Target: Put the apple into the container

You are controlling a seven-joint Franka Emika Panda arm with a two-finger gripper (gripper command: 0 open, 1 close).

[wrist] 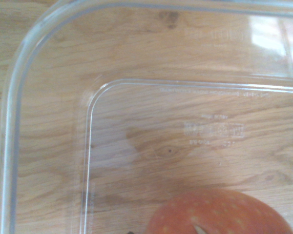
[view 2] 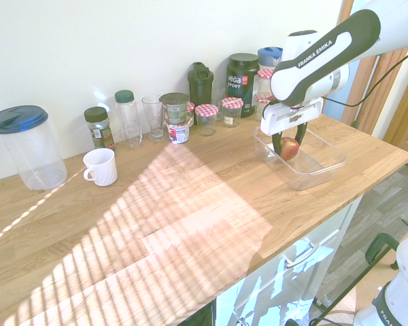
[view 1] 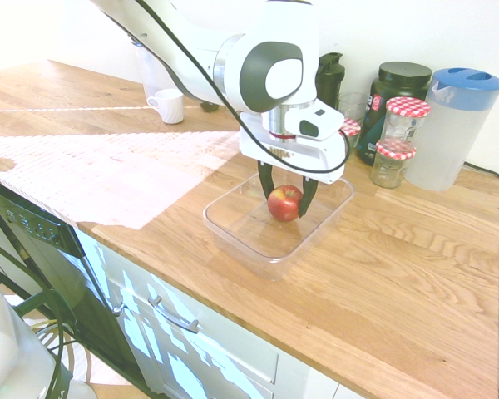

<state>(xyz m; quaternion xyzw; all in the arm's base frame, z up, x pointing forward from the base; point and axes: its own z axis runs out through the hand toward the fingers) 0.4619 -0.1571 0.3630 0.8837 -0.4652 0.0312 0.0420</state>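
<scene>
The red apple (view 1: 284,203) sits between the two dark fingers of my gripper (view 1: 286,199), which is shut on it. Apple and fingers are down inside the clear plastic container (view 1: 233,223) on the wooden counter; whether the apple touches the floor of the tray I cannot tell. From the other side the apple (view 2: 290,148) shows in the gripper (view 2: 290,144) within the container (view 2: 323,166). The wrist view shows the apple's top (wrist: 219,214) close below and the container's rounded corner (wrist: 19,63) over the wood.
Behind the container stand jars with red-checked lids (view 1: 403,116), a dark tub (view 1: 391,91), a black shaker (view 1: 328,79) and a blue-lidded pitcher (view 1: 453,125). A white mug (view 1: 168,105) is further left. The counter's front edge runs just before the tray.
</scene>
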